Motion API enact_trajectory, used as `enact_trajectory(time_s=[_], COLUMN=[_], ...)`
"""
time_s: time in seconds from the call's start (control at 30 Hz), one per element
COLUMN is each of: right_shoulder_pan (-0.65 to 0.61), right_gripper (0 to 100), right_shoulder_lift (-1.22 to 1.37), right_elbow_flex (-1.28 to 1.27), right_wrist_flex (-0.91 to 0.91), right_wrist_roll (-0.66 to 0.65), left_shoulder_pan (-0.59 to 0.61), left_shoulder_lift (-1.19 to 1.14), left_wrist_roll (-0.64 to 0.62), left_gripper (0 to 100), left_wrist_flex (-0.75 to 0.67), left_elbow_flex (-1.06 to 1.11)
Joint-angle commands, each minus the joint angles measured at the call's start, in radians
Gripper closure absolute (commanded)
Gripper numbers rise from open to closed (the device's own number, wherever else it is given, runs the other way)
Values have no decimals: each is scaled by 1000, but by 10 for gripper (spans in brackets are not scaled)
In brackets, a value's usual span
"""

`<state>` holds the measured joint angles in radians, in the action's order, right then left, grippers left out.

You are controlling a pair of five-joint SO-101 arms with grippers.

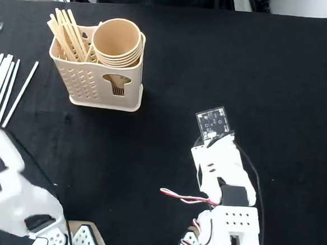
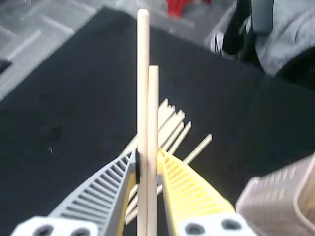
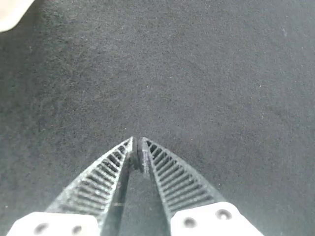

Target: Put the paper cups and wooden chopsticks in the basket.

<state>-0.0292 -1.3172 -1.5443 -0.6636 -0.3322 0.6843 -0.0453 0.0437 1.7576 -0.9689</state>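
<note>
Left gripper pinching chopsticks, basket (cropped)

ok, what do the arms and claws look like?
Left arm and right arm: white plastic, black parts. Left claw: one grey ribbed finger, one yellow. Right claw: two dark ribbed wedge fingers. Right arm carries red-and-white cable, dark circuit board.

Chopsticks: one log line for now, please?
left gripper: shut on two chopsticks | right gripper: shut, empty | basket: cups inside | loose chopsticks: on table

Nested paper cups and leaning wooden chopsticks stand in the cream basket; loose chopsticks lie flat nearby.
</note>
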Motion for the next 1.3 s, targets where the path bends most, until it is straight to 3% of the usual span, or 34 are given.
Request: enact_trajectory(time_s=[0.0, 0.2, 0.43, 0.67, 0.87, 1.0, 1.27], right_shoulder_pan=[-9, -9, -8, -9, -9, -8, -9], right_gripper=[987, 987, 987, 987, 987, 987, 987], right_shoulder_lift=[-15, -15, -15, -15, -15, -15, -15], right_elbow_flex=[5, 5, 5, 5, 5, 7, 10], right_wrist_flex=[18, 18, 18, 18, 18, 18, 18], right_wrist_roll=[-11, -11, -11, -11, -11, -11, -11], left_shoulder_pan=[-53, -140, -236, -349, -493, -527, -519], left_shoulder_lift=[235, 606, 1025, 1007, 868, 776, 674], left_wrist_roll=[-8, -9, -9, -74, -78, -80, -153], left_gripper=[971, 971, 971, 972, 972, 972, 972], left_wrist_flex=[-68, -391, -980, -1510, -1570, -1588, -1854], left_elbow_flex=[280, 846, 1353, 1402, 1307, 1316, 1483])
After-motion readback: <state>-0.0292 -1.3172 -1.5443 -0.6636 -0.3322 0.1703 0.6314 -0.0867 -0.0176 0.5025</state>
